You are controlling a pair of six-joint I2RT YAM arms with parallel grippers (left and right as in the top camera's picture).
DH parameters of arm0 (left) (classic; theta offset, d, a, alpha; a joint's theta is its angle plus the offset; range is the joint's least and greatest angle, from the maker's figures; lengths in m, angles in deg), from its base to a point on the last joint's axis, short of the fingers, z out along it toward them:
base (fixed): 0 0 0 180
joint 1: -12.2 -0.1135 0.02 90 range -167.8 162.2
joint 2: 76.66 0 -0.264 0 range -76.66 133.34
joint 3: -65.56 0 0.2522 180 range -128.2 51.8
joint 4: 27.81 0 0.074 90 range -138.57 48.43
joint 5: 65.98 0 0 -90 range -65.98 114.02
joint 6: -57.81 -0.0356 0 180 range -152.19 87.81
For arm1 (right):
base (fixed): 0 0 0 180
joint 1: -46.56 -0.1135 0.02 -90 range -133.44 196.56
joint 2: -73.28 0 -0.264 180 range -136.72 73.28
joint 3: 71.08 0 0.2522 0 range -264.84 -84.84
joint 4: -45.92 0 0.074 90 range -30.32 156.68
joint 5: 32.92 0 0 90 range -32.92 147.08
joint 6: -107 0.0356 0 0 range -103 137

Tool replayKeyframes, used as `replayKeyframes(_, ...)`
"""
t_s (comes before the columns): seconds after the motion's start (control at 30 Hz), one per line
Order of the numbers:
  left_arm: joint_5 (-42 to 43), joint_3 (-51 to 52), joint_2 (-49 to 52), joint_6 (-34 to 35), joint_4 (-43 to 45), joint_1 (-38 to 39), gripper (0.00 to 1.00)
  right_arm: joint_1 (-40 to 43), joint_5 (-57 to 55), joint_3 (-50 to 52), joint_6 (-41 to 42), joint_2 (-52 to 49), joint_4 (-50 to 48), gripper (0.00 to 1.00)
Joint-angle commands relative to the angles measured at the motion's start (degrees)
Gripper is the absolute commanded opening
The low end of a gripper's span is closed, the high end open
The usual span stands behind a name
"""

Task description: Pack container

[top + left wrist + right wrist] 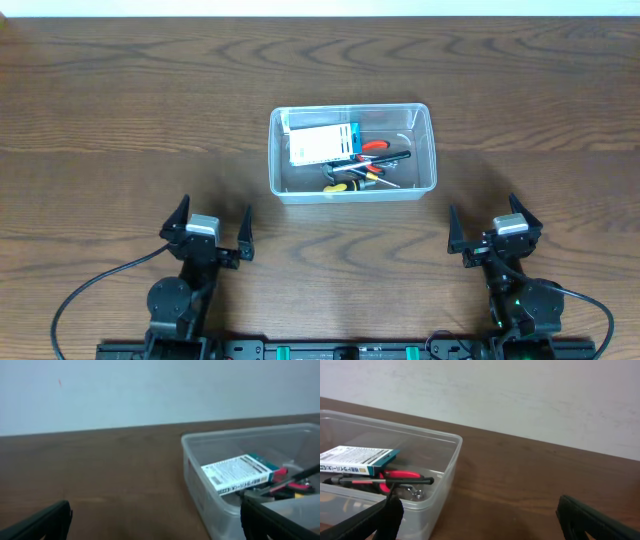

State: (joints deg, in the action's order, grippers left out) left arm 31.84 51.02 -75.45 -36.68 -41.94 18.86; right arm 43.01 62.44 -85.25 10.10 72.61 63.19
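Clear see-through plastic rectangular container w/ rounded corners and rim [350, 194] sits upright on the dark brown wood-grain table [120, 100], open top, no lid seen. Inside the container, left half toward the far wall: small blue-and-white printed cardboard box [322, 143] lying flat-ish, long side along the container's length; from the right wrist cam its right end looks to sit over the tools. Right of the box, still inside: red-handled pliers [375, 146], w/ a black-handled hammer [388, 158] lying across just nearer the front wall. By the front wall, about mid-length: a yellow-and-black handled tool [340, 186], type can't tell, too small. Tools overlap one another in a loose pile; exact contacts unclear through the plastic. Left gripper [212, 228] is on the container's near side, off its left front corner, well apart from it; fingers spread wide, nothing between them. Right gripper [490, 228] is likewise on the near side, off the right front corner, well apart; fingers spread wide, nothing held. Both wrist cams look over the table toward the container, pale wall behind it.
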Motion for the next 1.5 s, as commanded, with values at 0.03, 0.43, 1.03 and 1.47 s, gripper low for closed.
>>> replayKeyframes(0.03, 3.72, 0.55, -1.11, -2.82, -2.78, 0.07, 0.98, 0.57, 0.26, 0.09, 0.63, 0.35, 0.31, 0.99)
replayKeyframes(0.43, 3.76, 0.55, -1.09, -0.63, -2.8, 0.07, 0.98, 0.57, 0.26, 0.09, 0.63, 0.35, 0.31, 0.99)
replayKeyframes(1.03, 3.72, 0.55, -0.92, -0.57, -2.6, 0.07, 0.98, 0.57, 0.26, 0.09, 0.63, 0.35, 0.31, 0.99)
replayKeyframes(1.47, 3.74, 0.55, -0.92, -0.57, -2.6, 0.07, 0.98, 0.57, 0.26, 0.09, 0.63, 0.35, 0.31, 0.99)
